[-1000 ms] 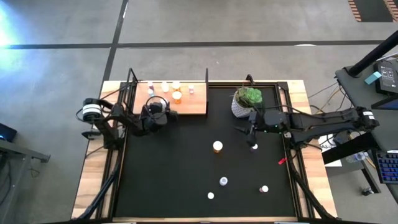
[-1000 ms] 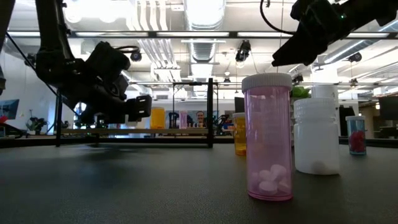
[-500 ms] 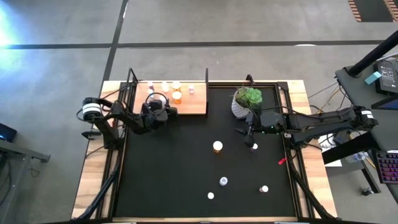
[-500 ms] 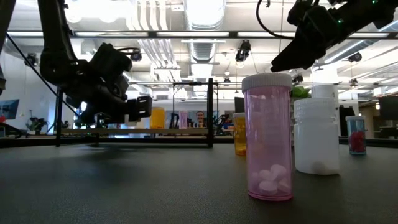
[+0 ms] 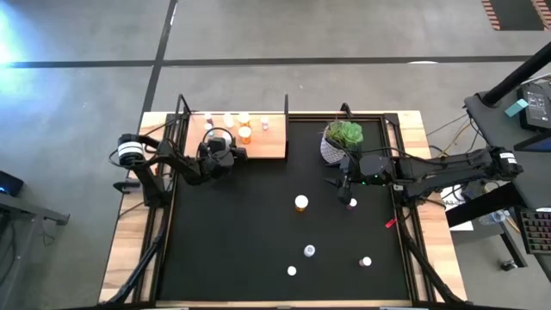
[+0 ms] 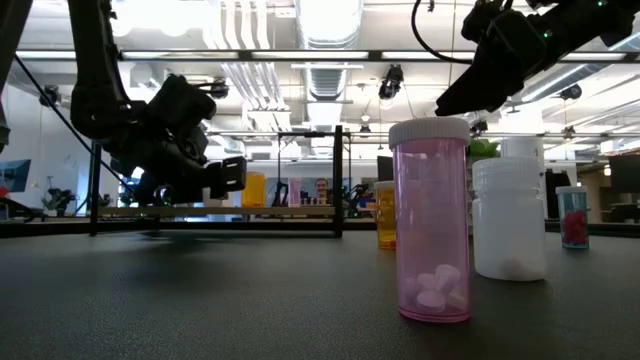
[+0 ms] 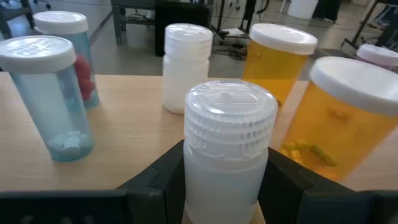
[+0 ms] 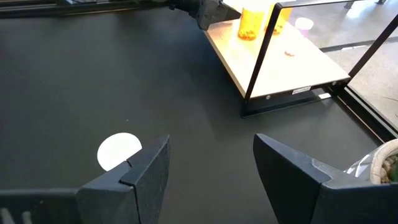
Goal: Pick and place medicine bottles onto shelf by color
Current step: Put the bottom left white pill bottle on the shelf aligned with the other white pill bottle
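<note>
The shelf (image 5: 258,142), a light-wood board with black posts, lies at the far left of the black mat. Several medicine bottles stand on it: two light-blue ones (image 7: 46,93), a white one (image 7: 186,68) and two orange ones (image 7: 354,124). My left gripper (image 5: 225,155) is at the shelf's near edge, shut on a white bottle (image 7: 230,143). My right gripper (image 5: 347,185) hangs open above the mat in front of the plant, touching nothing. On the mat stand an orange bottle (image 5: 301,203) and other bottles (image 5: 308,251). A white cap (image 8: 118,151) shows beyond my right fingers. My left gripper pinches the white bottle's body (image 7: 227,199) below its ribbed cap between its two fingers, one on each side. The fingers come nearly level from the table's left. The bottle stands upright over the shelf board. Its base is hidden by the fingers.
A white pot with a green plant (image 5: 343,138) stands at the far edge, close behind my right gripper. A small red object (image 5: 389,223) lies at the mat's right. In the low view a pink bottle (image 6: 432,220) and a white one (image 6: 510,215) stand near the front.
</note>
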You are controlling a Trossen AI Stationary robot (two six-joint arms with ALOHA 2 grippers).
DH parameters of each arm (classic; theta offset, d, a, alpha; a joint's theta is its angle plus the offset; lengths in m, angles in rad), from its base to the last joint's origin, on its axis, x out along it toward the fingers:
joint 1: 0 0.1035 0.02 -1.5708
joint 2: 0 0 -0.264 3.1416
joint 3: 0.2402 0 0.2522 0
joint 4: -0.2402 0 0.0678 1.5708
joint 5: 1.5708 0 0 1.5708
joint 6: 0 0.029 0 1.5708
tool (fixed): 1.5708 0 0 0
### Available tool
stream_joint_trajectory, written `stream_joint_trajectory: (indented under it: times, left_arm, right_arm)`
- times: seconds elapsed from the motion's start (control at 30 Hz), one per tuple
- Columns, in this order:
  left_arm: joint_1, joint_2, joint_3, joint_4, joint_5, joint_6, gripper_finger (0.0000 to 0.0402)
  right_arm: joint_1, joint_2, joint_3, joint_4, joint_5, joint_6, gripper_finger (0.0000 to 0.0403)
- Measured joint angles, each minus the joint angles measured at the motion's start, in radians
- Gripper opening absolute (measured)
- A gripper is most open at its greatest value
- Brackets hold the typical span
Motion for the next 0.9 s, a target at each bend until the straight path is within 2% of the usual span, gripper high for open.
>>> stream_joint_trajectory:
  times: [0.43,0.9]
  left_arm:
    - [0.047,-0.001,0.002,0.002,0.026,0.015,0.0136]
    - [0.048,0.000,0.002,0.003,0.056,0.036,0.0145]
  right_arm:
    - [0.000,0.000,0.000,0.000,0.000,0.000,0.0221]
    - [0.000,0.000,0.000,0.000,0.000,0.000,0.0221]
